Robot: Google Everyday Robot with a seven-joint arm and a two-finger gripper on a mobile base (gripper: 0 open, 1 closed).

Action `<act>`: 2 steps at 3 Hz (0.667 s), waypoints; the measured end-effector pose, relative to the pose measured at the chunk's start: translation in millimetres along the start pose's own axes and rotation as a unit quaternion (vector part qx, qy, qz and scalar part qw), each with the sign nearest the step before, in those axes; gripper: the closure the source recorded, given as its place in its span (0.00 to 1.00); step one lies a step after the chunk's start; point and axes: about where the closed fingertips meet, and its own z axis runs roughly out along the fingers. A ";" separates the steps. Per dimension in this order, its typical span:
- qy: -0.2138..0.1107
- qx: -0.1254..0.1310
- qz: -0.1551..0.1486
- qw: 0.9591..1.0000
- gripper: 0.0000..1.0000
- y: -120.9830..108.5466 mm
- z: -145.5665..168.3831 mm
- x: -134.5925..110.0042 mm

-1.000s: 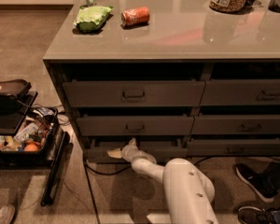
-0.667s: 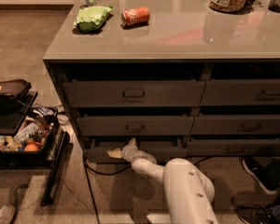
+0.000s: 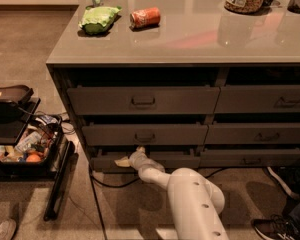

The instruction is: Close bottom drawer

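- In the one camera view I see a big grey worktop (image 3: 215, 39) with rows of drawers under it.
- The bottom drawer (image 3: 180, 160) is the lowest one in the left column, right down by the floor. Its front is flat and low.
- The drawer's long side runs from 9 o'clock to 3 o'clock. A dark gap shows above its front, so I think it sticks out a little and is not shut yet.
- The claw (image 3: 131, 159) is low down, right at the front of that drawer, a bit left of its middle. It looks like it touches the front, but I cannot be sure.
- I cannot tell if the claw is wide or narrow, and I cannot see it holding anything.
- The white arm (image 3: 190, 199) comes up from 5 o'clock, so the claw points to about 11 o'clock.
- From the claw, the drawer front is just ahead at 12 o'clock. It goes a short way to 9 o'clock and a longer way to 3 o'clock.
- I think the next move is a straight push to 12 o'clock. Pushing left of the middle could make the drawer go in crooked.
- On the worktop lie a green bag (image 3: 97, 20) and a red can (image 3: 145, 18), at about 11 o'clock and well apart from the claw.
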 end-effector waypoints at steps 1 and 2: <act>0.000 0.000 0.000 1.000 0.00 0.0 0.1 -0.1; -0.007 0.003 -0.009 1.000 0.00 -0.2 6.3 -7.8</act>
